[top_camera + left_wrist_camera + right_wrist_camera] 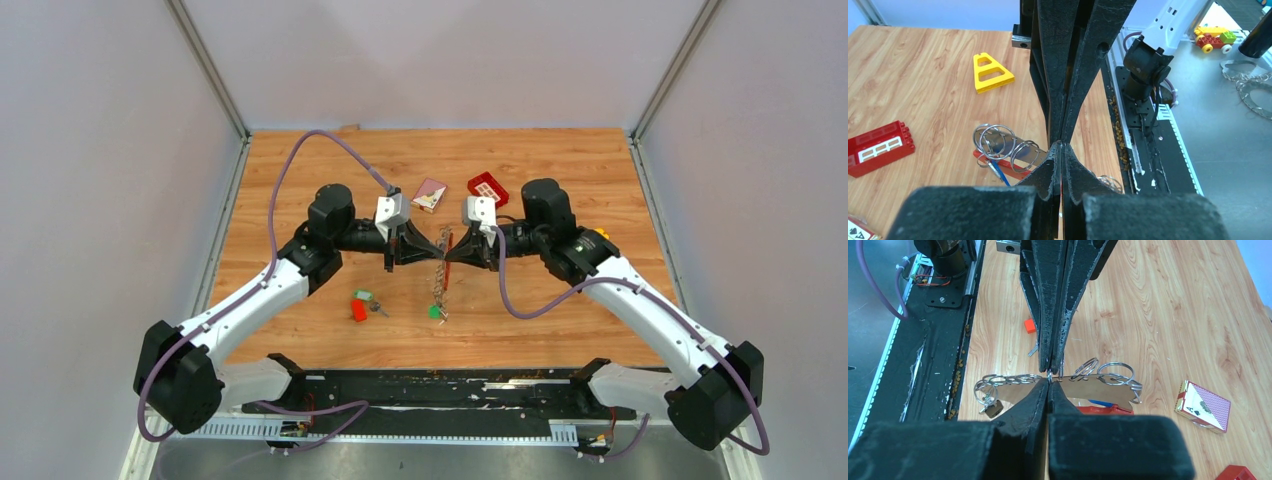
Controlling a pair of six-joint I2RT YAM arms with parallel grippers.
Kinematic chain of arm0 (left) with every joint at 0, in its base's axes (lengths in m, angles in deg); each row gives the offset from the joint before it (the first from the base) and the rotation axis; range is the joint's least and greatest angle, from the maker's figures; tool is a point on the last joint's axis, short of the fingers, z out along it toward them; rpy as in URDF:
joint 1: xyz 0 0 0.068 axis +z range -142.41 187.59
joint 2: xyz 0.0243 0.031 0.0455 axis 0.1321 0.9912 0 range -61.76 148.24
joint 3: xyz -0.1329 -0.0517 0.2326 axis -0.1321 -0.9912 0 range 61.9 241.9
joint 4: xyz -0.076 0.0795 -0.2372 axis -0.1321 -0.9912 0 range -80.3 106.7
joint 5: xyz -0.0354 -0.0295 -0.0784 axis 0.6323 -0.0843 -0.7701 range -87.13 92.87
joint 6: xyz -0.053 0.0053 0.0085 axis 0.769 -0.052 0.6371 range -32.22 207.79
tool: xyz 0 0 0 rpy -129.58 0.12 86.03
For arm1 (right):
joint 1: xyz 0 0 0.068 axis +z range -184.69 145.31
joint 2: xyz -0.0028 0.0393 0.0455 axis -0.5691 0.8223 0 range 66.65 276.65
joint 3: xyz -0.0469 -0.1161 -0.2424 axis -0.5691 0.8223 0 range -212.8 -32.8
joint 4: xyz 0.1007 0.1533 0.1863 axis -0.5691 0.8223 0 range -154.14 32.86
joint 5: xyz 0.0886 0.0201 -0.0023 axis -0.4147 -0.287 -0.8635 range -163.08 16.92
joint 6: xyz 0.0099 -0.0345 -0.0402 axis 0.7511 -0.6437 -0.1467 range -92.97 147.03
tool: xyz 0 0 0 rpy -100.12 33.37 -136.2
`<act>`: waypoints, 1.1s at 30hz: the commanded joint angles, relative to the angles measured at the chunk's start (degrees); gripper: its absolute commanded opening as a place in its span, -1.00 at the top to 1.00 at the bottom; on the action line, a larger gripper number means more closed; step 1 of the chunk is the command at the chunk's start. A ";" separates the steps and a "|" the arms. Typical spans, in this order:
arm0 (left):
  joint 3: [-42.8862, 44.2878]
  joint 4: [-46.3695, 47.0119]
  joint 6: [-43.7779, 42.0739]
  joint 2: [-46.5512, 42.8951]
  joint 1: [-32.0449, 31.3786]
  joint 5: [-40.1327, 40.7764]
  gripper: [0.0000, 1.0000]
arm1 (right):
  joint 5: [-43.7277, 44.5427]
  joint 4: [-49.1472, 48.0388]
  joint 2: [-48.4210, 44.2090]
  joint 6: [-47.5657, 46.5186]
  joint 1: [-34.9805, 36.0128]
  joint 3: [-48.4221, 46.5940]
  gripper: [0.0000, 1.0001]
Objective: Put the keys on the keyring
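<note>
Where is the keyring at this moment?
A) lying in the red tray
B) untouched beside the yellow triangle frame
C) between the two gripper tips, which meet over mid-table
C: the keyring sits just where the shut left gripper and the shut right gripper meet tip to tip.

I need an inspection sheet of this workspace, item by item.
Surface: wooden table, no spills.
Job's things: grey metal keyring strip with wire rings, held between both grippers; green-headed key at its near end; second green-headed key on table.
Clutter: small red block, playing-card box, red gridded tray, yellow triangle frame.
Grippers: left gripper and right gripper both shut on strip.
Cables: purple cables loop over table.
Surroundings: pale walls; nothing else seen.
</note>
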 commanded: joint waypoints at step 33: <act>0.94 1.40 -8.40 -0.21 0.74 -3.95 0.41 | -4.80 -7.75 -2.48 8.73 -2.27 0.64 1.00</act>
